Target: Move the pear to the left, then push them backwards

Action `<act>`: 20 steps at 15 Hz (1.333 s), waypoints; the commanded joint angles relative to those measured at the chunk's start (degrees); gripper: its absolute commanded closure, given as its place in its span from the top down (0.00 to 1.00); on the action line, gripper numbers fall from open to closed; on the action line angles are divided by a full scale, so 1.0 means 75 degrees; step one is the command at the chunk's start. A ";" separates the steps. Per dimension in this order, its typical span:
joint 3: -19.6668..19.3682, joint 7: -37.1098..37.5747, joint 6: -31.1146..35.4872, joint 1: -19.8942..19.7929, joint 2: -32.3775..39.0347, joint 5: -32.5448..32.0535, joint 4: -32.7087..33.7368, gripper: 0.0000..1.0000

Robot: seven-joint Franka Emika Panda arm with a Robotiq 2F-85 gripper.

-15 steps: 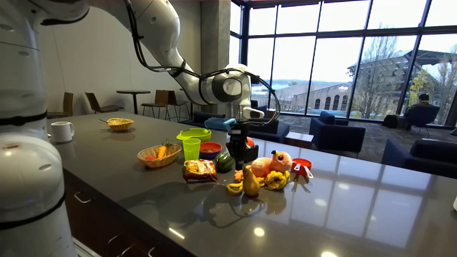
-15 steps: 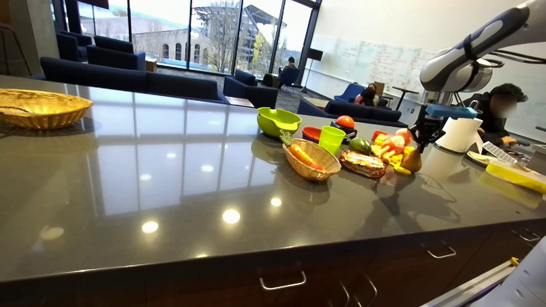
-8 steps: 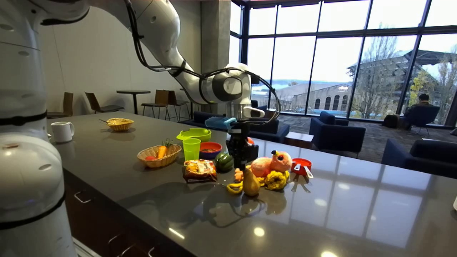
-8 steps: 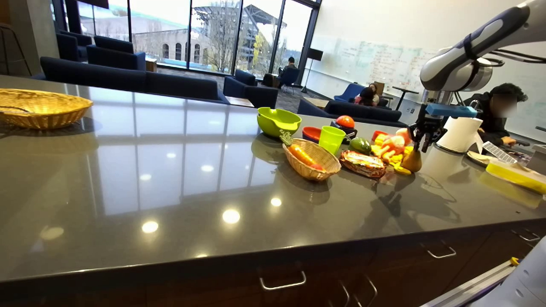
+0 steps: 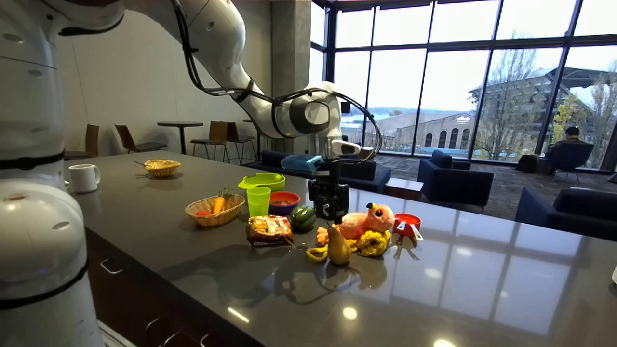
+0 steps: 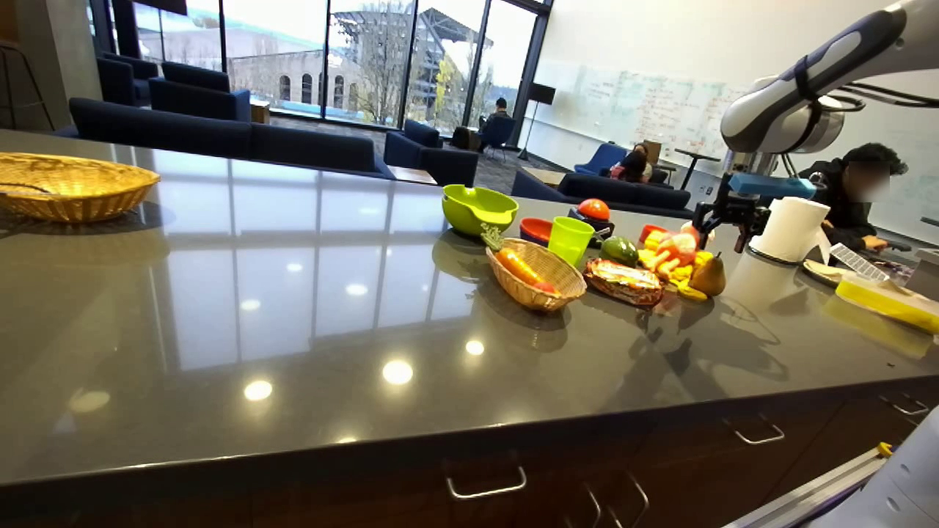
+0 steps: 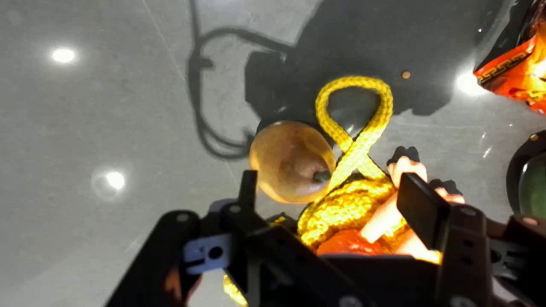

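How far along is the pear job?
Done: can't confirm the leftward move; the pear stands upright on the counter beside the yellow knitted strap. In hand: nothing; the gripper hangs open near the pear. Left: probably at least the backward push, as nothing appears to be pressing on the pear.

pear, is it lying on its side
No, in an exterior view the pear stands on its broad end with its narrow end up.

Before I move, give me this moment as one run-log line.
pear: upright on counter, beside yellow knitted loop | tool: open, not gripping pear | nearby: pink plush bird
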 commanded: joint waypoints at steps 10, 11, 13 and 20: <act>-0.0027 0.0264 0.0041 -0.0013 0.0208 -0.0169 0.0176 0.00; -0.0027 0.0279 0.0028 -0.0011 0.0188 -0.0170 0.0178 0.00; -0.0019 0.0265 -0.0027 -0.0006 0.0106 -0.0144 0.0168 0.02; 0.0041 0.0047 -0.0641 0.0013 -0.0412 0.0023 0.0206 0.02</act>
